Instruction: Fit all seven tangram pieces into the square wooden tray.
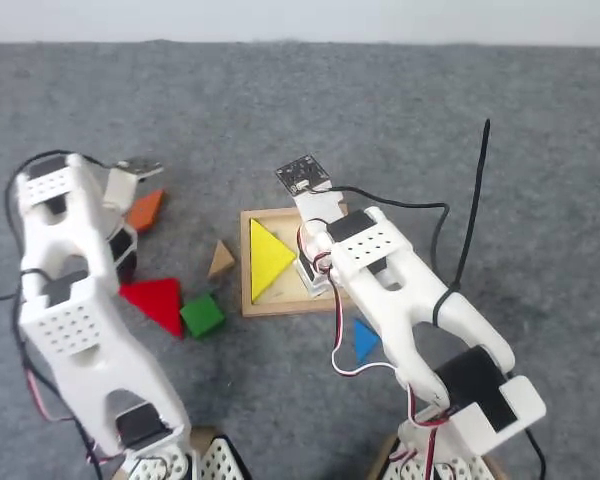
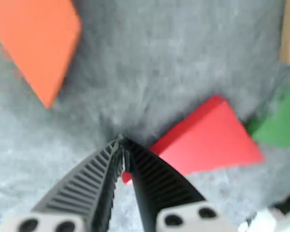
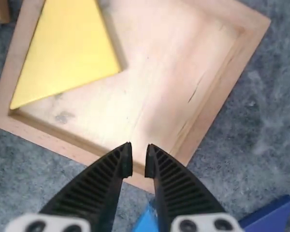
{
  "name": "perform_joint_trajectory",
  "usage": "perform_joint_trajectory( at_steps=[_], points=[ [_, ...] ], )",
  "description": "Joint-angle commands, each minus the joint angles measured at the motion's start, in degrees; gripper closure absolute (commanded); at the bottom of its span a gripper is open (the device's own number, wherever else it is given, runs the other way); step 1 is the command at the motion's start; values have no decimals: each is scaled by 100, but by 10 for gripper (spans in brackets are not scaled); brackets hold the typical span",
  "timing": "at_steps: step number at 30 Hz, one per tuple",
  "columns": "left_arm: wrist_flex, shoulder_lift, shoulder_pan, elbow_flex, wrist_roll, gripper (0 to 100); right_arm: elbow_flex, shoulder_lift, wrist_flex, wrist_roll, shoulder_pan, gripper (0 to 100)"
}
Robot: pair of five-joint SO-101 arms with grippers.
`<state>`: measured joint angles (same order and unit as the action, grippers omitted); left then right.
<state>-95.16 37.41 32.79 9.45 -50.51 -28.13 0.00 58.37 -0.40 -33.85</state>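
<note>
Grey felt (image 1: 430, 120) covers the table, fuzzy and matte, and the square wooden tray (image 1: 280, 306) sits mid-table, pale grain showing on its bare floor. One piece is in: the yellow triangle (image 1: 267, 257), smooth and flat. Its long edge runs along the tray's left wall, far to near, and its square corner points right toward the tray's middle.

The right gripper (image 3: 138, 159) hangs over the tray's near rim, ribbed black fingers held just a narrow slit apart, nothing between them. The blue triangle (image 1: 364, 340) lies on the felt just beside that arm, outside the tray.

Over on the left, the left gripper (image 2: 122, 143) is pinched, tips meeting and empty, low over the felt right at a corner of the red triangle (image 1: 155, 300). A chunky green block (image 1: 201, 314) sits against the red triangle's right side. The orange piece (image 1: 146, 209) lies farther back, and a small tan triangle (image 1: 220, 259) rests just left of the tray, its tip pointing away.
</note>
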Motion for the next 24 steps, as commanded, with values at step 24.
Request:
perform_joint_trajectory(
  at_steps=[24],
  points=[
    [2743, -6040, 193, -5745, -2347, 861, 202, -286, -224, 53, 84, 943]
  ],
)
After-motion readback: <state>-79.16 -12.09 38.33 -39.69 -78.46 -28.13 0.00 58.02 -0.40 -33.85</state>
